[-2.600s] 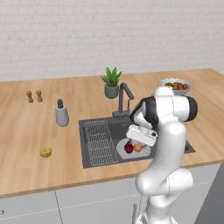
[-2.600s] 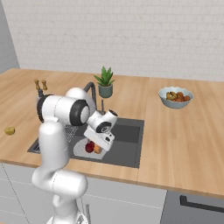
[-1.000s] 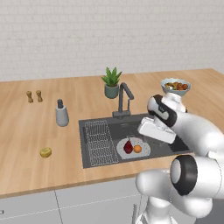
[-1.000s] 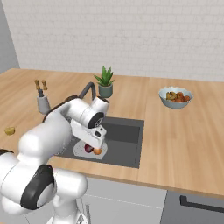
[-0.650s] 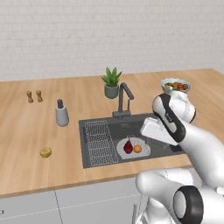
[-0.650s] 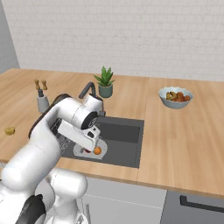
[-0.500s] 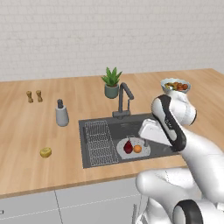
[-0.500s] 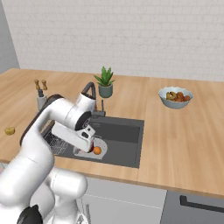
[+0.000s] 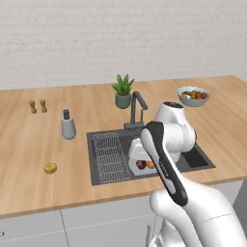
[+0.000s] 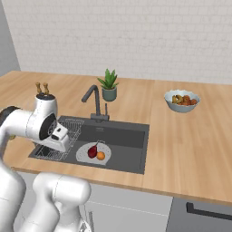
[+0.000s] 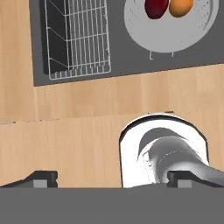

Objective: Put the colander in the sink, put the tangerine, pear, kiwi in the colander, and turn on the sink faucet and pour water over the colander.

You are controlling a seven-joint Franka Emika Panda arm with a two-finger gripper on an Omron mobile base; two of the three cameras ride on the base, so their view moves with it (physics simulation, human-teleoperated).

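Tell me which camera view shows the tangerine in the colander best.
The right base view: the tangerine lies unobstructed in the colander. The hand view crops it at the top edge; in the left base view the arm crowds it.

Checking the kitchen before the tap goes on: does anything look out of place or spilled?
Nothing spilled or askew. The colander sits in the sink with a tangerine and a dark red fruit. One small yellow fruit lies alone on the counter.

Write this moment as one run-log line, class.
pincer: open, empty, above counter edge | colander: in sink | tangerine: in colander beside dark red fruit | sink faucet: no water visible
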